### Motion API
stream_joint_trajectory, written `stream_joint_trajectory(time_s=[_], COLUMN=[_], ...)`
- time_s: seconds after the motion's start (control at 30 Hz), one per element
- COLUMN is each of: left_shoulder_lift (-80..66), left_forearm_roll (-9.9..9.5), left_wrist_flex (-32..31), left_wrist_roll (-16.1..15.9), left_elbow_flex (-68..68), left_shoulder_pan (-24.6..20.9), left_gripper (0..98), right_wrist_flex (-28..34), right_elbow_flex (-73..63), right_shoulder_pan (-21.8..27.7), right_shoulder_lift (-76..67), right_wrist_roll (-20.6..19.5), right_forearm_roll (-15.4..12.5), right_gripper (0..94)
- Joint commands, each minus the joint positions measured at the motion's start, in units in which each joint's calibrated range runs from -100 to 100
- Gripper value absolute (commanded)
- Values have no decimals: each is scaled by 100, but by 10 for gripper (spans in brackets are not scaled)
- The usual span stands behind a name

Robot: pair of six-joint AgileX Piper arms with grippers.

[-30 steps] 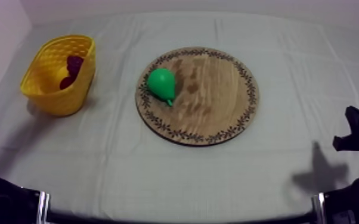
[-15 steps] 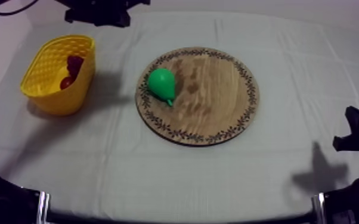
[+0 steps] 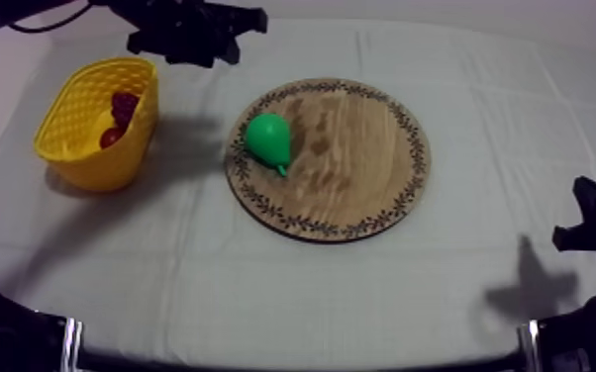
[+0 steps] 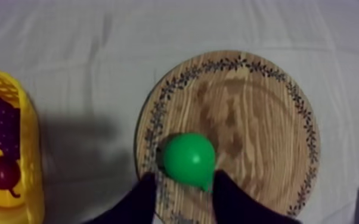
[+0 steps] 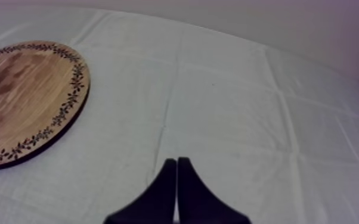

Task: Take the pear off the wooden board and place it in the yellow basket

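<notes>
The counter (image 3: pixel 520 129) lies under a grey-white cloth, and on it sits the round wooden board (image 3: pixel 361 158) with its leaf-patterned rim. Well apart from the board, towards my left side, stands the yellow basket (image 3: pixel 92 163). My left gripper (image 4: pixel 185 179) hangs above the board's near-basket edge with its fingers spread and nothing between them; seen from its own camera, the pear lines up in the gap. My right gripper (image 5: pixel 176 161) rests low at its side, fingers pressed together into a narrow wedge, away from the board. The pear (image 3: pixel 267 140) lies on its side on the board's left part, just inside the rim, stalk end pointing away from the basket. It looks like a light, smooth toy, probably slick and apt to roll, so I judge the round belly the best place to hold it, fingers across its widest part, not the tapering neck. In the basket lie a bunch of grapes (image 3: pixel 124 104) and a small red fruit (image 3: pixel 111 137). No brand, label or writing can be read.
</notes>
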Motion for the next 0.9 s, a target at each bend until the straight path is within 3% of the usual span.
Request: stream_joint_trajectory(time_s=[0.0, 0.13, 0.23, 0.87], left_shoulder_lift=[19, 45, 61, 1015], left_forearm_roll=[15, 32, 40, 87], left_wrist_flex=[61, 321, 570, 783], left_wrist_roll=[-12, 104, 194, 465], left_elbow_flex=[-32, -130, -254, -384], left_shoulder_pan=[-3, 21, 39, 176], left_gripper=[649, 865, 929, 956], right_wrist_flex=[-9, -9, -9, -9], right_elbow_flex=[5, 5, 5, 5], right_shoulder_pan=[-1, -1, -1, -1], right_shoulder_lift=[-5, -5, -5, -5], right_wrist_roll=[0, -1, 0, 0], right_forearm_roll=[2, 2, 2, 2], right_gripper=[5, 5, 5, 5])
